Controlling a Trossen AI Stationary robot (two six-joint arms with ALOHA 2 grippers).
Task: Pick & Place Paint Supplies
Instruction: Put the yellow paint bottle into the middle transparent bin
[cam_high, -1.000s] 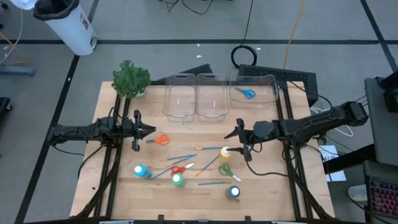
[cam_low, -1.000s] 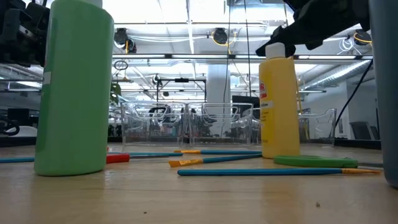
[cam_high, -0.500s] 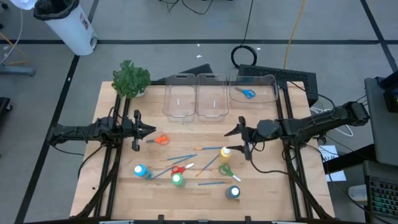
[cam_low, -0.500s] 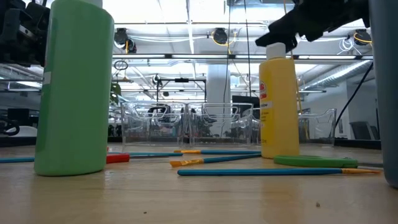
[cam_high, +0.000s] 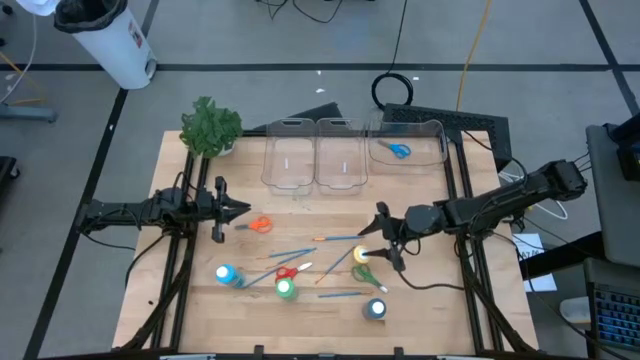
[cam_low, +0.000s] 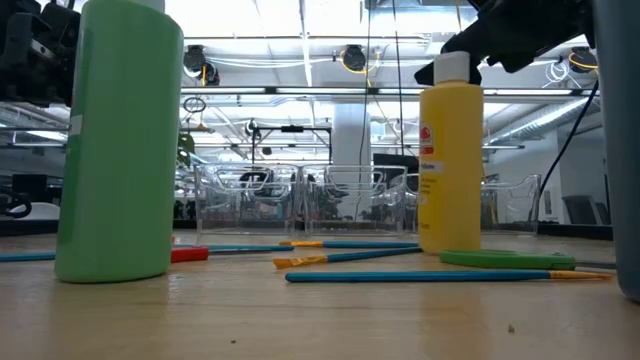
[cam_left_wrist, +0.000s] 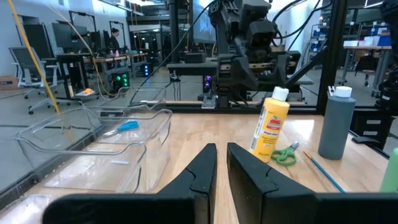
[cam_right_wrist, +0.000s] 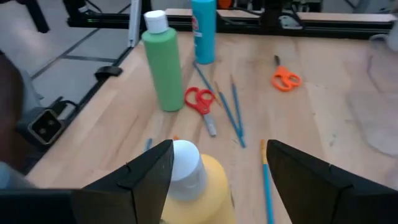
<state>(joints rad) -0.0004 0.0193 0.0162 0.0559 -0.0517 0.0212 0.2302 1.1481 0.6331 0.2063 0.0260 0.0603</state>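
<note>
Since a second ago the right gripper (cam_high: 374, 246) has dropped toward the yellow paint bottle (cam_high: 361, 253) standing mid-worktop (cam_high: 420, 310) beside the green scissors (cam_high: 364, 273), its jaws spread wide either side of the white cap, while the left gripper (cam_high: 243, 211) waits with jaws closed near the orange scissors (cam_high: 259, 226).

A yellow paint bottle (cam_high: 361, 250) with a white cap stands upright right of centre, green-handled scissors (cam_high: 362, 273) lying flat just beside it. Green (cam_high: 286, 289), blue (cam_high: 226, 274) and dark (cam_high: 375, 310) bottles stand upright nearer the front edge. Red scissors (cam_high: 284, 271) and thin blue brushes (cam_high: 290, 253) lie flat between them; orange scissors (cam_high: 260, 226) lie apart, and blue scissors (cam_high: 398, 150) lie inside a bin.
</note>
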